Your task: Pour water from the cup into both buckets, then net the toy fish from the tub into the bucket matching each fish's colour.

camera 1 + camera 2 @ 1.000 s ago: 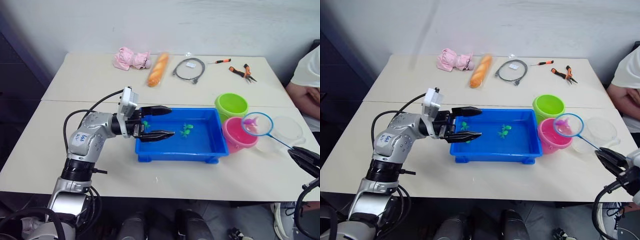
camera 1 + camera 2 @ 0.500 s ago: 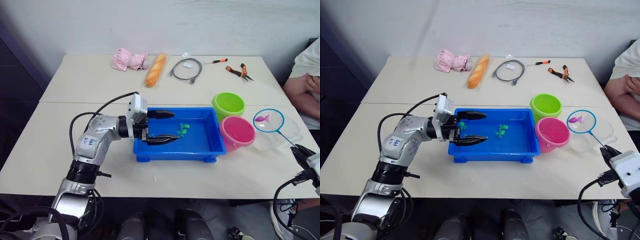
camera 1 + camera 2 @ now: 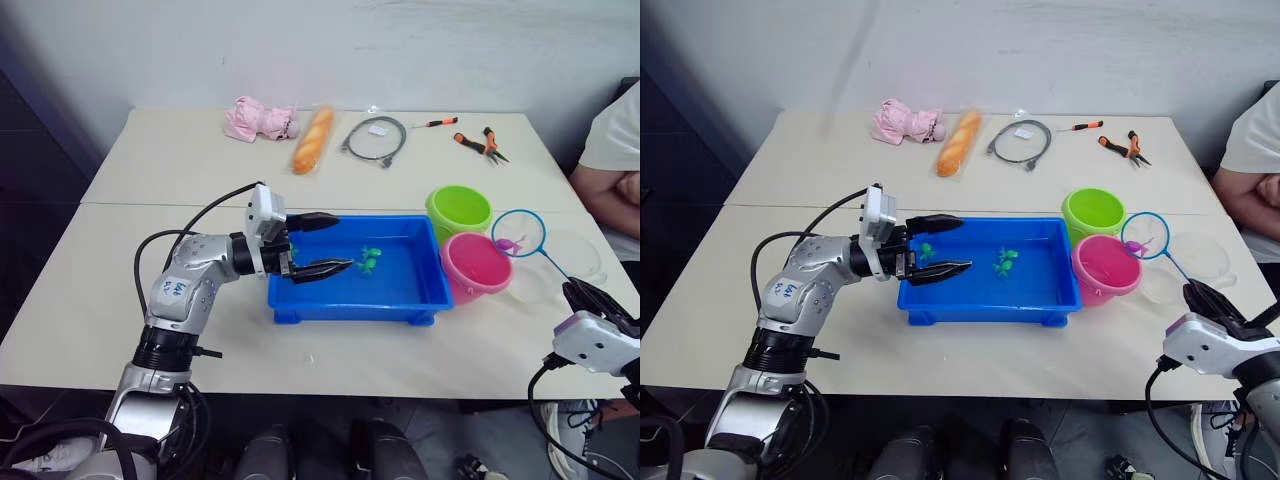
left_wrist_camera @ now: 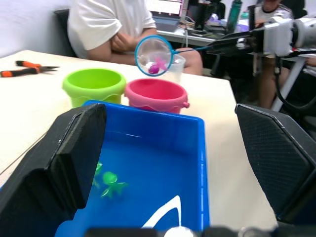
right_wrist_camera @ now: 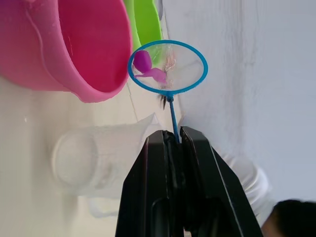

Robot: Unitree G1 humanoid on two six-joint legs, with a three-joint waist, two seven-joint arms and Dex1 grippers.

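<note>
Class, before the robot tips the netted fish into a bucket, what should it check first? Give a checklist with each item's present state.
1. Net handle gripped by the right gripper: ok, fingers shut on it.
2. Pink fish sits in the mesh: ok.
3. Hoop is above the pink bucket: not ok, it looks to be by the rim, between this bucket and the cup.
4. Pink bucket upright and open: ok.
5. Left gripper clear of the net's path: ok, open over the tub.
6. Green bucket well apart from the pink one: not ok, they stand close together.
</note>
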